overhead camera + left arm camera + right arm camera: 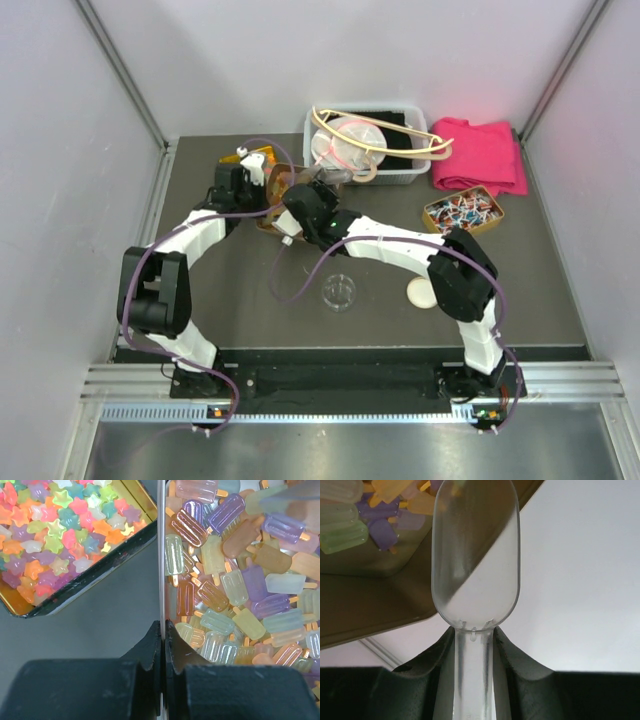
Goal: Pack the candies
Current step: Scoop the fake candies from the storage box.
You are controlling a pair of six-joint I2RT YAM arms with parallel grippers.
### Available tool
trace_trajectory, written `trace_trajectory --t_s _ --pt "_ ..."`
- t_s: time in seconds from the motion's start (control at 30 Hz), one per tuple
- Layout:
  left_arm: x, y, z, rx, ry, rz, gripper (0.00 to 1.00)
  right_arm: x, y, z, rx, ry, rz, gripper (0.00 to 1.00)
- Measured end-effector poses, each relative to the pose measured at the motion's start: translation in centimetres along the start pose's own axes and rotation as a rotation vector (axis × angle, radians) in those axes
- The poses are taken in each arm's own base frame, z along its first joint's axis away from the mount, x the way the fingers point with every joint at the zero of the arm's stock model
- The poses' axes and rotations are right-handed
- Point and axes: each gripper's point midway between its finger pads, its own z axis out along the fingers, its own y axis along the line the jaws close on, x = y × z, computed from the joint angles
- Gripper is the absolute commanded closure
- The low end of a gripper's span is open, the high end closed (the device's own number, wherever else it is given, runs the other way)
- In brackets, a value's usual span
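Many candies (pixel 235 585) inside tin (pixel 161 555) | left fingers (pixel 148 647) clamped on tin rim | right fingers (pixel 420 665) clamped on scoop (pixel 475 555) over tin

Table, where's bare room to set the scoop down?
Bare table lies at the front, between the left arm and the small clear dish, and right of the right arm, in front of the tin of wrapped sweets. The back is crowded: both candy tins, the clear bin, the pink cloth.

Translucent pastel candies (pixel 235 587) in purple, amber, yellow and green; gold-lined tin (pixel 95 567) of neon star sweets (pixel 55 535); pink cloth (pixel 480 155).
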Motion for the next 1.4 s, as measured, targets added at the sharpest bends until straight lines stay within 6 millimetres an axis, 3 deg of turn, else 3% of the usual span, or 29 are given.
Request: trace_trajectory --t_s 0.33,0.87,1.13,1.4 --pt "0.6 0.0 0.0 -0.004 0.014 -0.004 1.0 -0.9 1.4 -0.8 -0.085 -0.064 0.005 1.0" --pt "0.7 0.1 0.0 -0.008 0.014 -0.009 1.0 -3.7 3.5 -4.8 -0.177 -0.205 -0.002 1.0" --pt "0.3 -0.2 0.1 0.003 -0.002 -0.02 1.0 -0.5 1.5 -3.4 -0.129 -0.129 0.007 1.0" --pt "0.1 -0.3 0.1 0.01 -0.009 -0.019 1.0 3.8 -2.4 -2.5 -0.02 -0.016 0.022 1.0"
